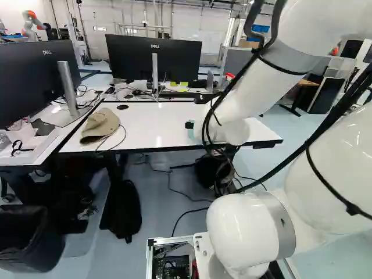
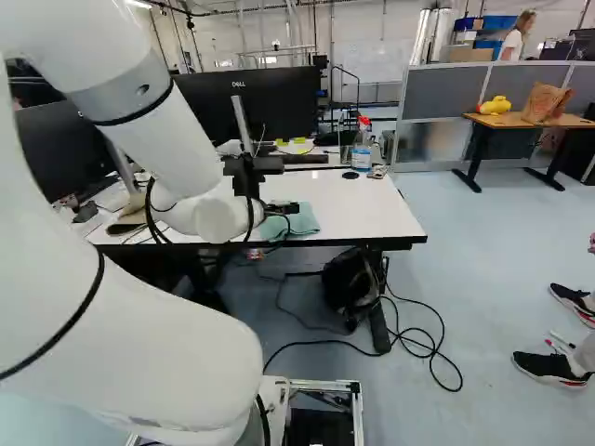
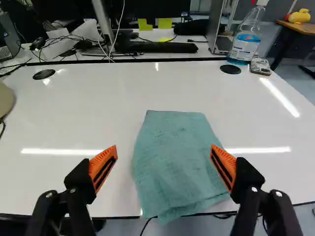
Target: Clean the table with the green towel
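In the right base view my gripper is over the front part of the white table, with the green towel at its fingertips. The wrist view shows the gripper wide open, its two orange-padded fingers on either side of the towel. The towel lies spread and fairly flat, its near end reaching over the table's front edge. Nothing is gripped. The fingers do not touch the table. In the left base view the arm mostly hides the towel.
A spray bottle and a small packet stand at the table's far corner. A tan cap with a cable lies on the table's other side. Monitors rise behind. A black bag hangs or stands below the table.
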You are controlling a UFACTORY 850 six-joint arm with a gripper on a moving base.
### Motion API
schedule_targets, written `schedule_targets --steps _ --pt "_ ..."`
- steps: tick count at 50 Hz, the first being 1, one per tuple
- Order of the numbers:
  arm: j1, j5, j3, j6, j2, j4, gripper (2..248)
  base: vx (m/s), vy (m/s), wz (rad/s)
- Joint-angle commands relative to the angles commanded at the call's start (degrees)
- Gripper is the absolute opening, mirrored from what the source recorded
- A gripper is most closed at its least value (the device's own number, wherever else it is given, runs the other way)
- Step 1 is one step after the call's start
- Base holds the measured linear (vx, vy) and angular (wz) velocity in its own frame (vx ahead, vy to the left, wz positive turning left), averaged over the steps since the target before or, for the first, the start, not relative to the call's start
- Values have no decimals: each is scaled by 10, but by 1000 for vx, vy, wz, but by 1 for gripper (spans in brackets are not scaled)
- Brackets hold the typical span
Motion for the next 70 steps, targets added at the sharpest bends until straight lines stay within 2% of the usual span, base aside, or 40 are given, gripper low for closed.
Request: schedule_targets --steps 17,35,52,70 --pt "-1 63 40 0 14 0 247 0 0 0" --pt "-2 107 67 0 23 0 247 0 0 0" --pt "-2 130 82 0 28 0 247 0 0 0" --pt "-2 135 85 0 30 0 247 0 0 0"
